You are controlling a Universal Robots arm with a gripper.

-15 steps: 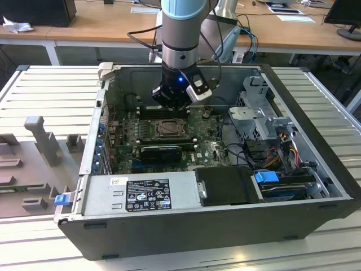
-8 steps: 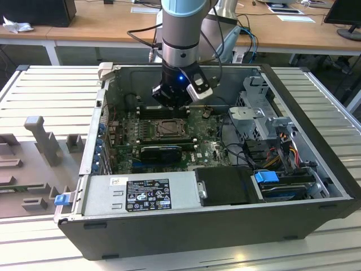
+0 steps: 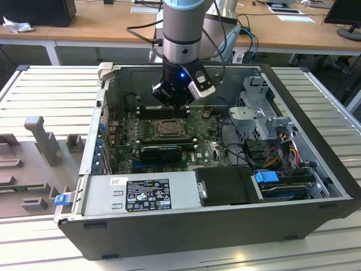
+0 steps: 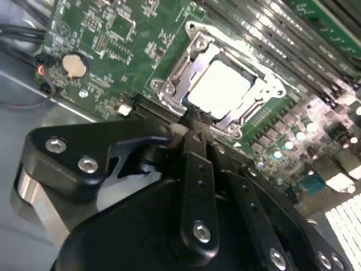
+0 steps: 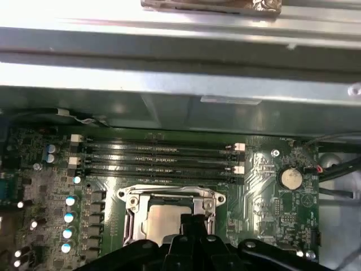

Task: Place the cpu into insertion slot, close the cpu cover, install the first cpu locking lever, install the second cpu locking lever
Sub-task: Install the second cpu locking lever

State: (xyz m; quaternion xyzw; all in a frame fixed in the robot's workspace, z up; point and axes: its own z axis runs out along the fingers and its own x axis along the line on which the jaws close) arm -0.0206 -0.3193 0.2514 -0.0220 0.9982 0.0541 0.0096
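The cpu (image 4: 223, 84) lies flat in the insertion slot (image 3: 169, 129), its pale face showing through the window of the cpu cover (image 4: 169, 84). The silvery cover lies down over the socket in both wrist views, around the cpu (image 5: 161, 223) and with its frame (image 5: 135, 209) flat. My gripper (image 4: 192, 125) is shut, fingertips together and held a few centimetres above the socket. In the exterior view the gripper (image 3: 175, 104) hangs inside the open computer case above the socket. I can make out the silvery locking levers beside the cover.
Long black memory slots (image 5: 158, 158) run along one side of the socket. A coin battery (image 5: 290, 179) sits on the green board. The case's metal wall (image 5: 180, 84), a power supply (image 3: 141, 195), a drive cage (image 3: 259, 113) and cables (image 3: 282, 149) surround the board.
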